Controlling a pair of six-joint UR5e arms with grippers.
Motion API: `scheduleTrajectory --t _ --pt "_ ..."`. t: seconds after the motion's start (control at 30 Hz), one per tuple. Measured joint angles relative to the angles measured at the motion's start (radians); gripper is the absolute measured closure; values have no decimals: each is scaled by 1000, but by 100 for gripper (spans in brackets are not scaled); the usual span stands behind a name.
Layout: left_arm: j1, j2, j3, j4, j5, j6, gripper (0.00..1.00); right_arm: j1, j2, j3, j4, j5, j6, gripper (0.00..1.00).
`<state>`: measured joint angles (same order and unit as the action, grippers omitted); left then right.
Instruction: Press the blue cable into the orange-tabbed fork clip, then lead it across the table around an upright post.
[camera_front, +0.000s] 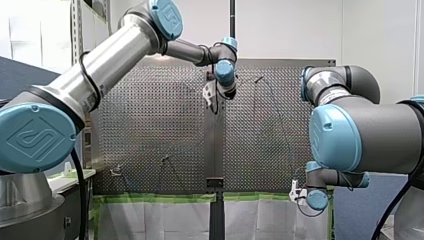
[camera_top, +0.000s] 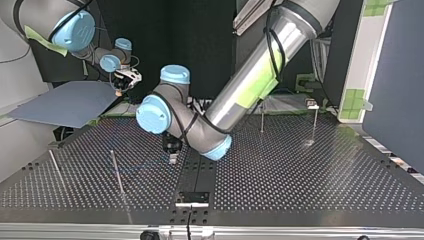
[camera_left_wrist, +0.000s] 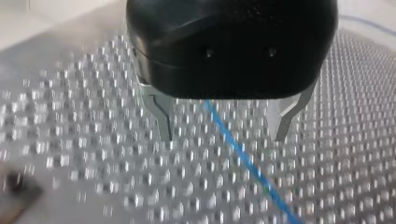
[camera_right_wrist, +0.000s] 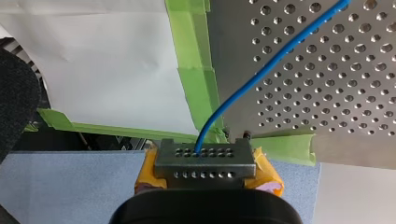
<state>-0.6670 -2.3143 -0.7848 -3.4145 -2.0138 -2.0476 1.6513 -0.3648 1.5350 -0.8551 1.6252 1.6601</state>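
Where the left wrist view looks along its own black body, my left gripper (camera_left_wrist: 225, 137) holds its two metal fingers (camera_left_wrist: 162, 122) spread wide over the perforated bench (camera_left_wrist: 70, 140). The blue cable (camera_left_wrist: 243, 151) runs slantwise through the gap, about midway between the fingers and touching neither. It shows from under the gripper body and goes on ahead past the fingertips. Cannot tell whether it rests on the bench or hangs just above it.

Right wrist view: my right gripper (camera_right_wrist: 204, 153) has its fingers closed on the blue cable. Yellow-orange pads sit behind perforated metal plates. The cable leaves the fingertips near their middle, bends in an arc and runs away over the bench's holes. Green tape (camera_right_wrist: 194, 88) edges the bench just ahead of the fingers, with a white sheet (camera_right_wrist: 93, 56) beside the tape.

Top view: my left arm (camera_top: 260, 65) enters at upper right and bends down to centre frame, its gripper low over the bench. My right gripper is at upper left, above a grey-blue sheet (camera_top: 65, 105) beyond the bench's edge, well apart from the left one. Thin upright posts (camera_top: 118, 172) stand at lower left, with two more right of centre.

Front view: left gripper at upper centre, right gripper at lower right by the taped edge.
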Motion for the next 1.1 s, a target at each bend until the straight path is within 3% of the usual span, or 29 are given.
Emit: scheduleTrajectory --t 0.2,0.37,0.63,0.87,1.1 --pt "-43 39 -15 -19 30 16 2 0 0 0 1 0 0 100" --pt "-72 86 -59 16 42 35 2 0 0 0 1 0 7 100" --pt "-82 174 -146 92 94 96 2 1 0 0 1 -1 10 100" --pt "-82 239 -211 104 116 128 2 2 0 0 1 -2 10 100" --pt "-81 278 -226 110 178 179 2 3 0 0 1 -2 9 100"
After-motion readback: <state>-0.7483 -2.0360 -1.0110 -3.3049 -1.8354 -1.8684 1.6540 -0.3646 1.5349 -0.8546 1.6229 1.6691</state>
